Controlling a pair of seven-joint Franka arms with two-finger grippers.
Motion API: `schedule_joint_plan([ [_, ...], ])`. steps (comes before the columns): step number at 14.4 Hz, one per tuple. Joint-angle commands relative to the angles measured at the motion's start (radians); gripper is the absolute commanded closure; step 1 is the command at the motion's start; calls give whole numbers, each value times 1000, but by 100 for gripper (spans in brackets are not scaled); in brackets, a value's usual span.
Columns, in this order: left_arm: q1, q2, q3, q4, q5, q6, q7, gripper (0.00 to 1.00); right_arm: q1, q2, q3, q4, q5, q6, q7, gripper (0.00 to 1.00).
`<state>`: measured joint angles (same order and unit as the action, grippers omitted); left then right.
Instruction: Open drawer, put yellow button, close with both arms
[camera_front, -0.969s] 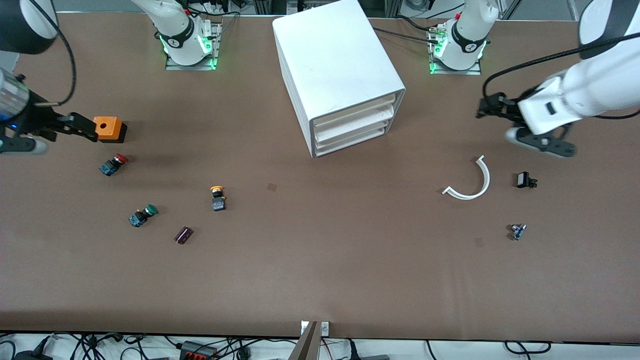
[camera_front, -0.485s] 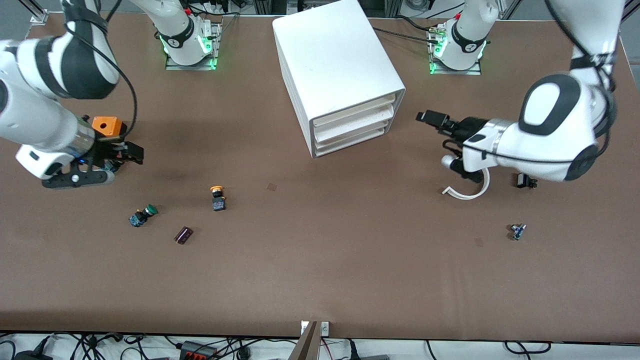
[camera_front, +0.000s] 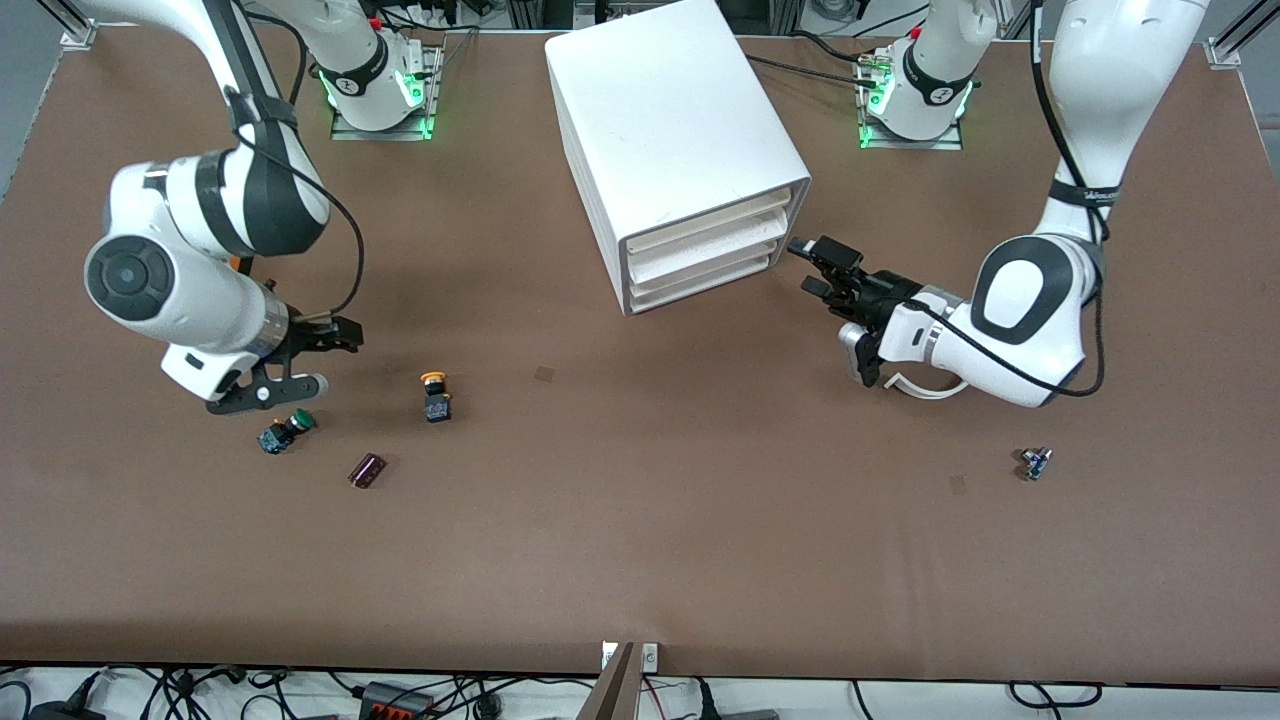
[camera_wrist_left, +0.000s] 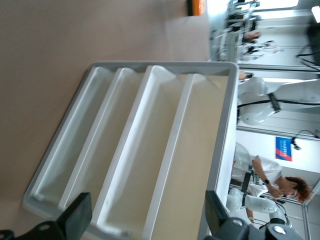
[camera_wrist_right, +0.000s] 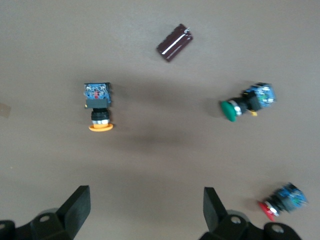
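Left claw (camera_front: 818, 268) wide, empty, facing drawer (camera_front: 705, 222), right claw (camera_front: 335, 340) wide, empty

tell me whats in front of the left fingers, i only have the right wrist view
Observer: the left gripper is open, aimed at the cabinet's drawer fronts, not touching.
Operator: top drawer open yet
Observer: no, the drawer sits flush with the two below it.
Operator: where's my right gripper relative to the yellow button
Observer: the right gripper is open over bare table, toward the right arm's end from the yellow button, with the green button nearer the front camera.
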<state>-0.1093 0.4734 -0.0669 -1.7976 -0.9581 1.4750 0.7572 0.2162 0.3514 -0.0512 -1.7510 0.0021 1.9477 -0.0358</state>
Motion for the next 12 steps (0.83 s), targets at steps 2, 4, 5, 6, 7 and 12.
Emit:
schedule_joint_plan([
  [2, -27, -27, 1, -169, -122, 38, 195, 17, 5, 92, 2, 21, 55, 80, -9, 0],
  [4, -24, -27, -16, -186, -125, 27, 202, 32, 6, 138, 19, 21, 55, 127, -9, 0],
  [5, -24, -27, -30, -187, -136, 18, 202, 36, 11, 161, 21, 33, 55, 147, -9, 0],
  [6, -24, -25, -33, -189, -149, 13, 203, 36, 18, 184, 21, 54, 55, 148, -12, 0],
  [7, -29, -24, -36, -189, -151, 11, 205, 38, 25, 207, 21, 80, 55, 148, -19, 0],
  [12, -38, 4, -90, -189, -163, 24, 206, 48, 37, 288, 45, 123, 58, 181, -21, 0],
])
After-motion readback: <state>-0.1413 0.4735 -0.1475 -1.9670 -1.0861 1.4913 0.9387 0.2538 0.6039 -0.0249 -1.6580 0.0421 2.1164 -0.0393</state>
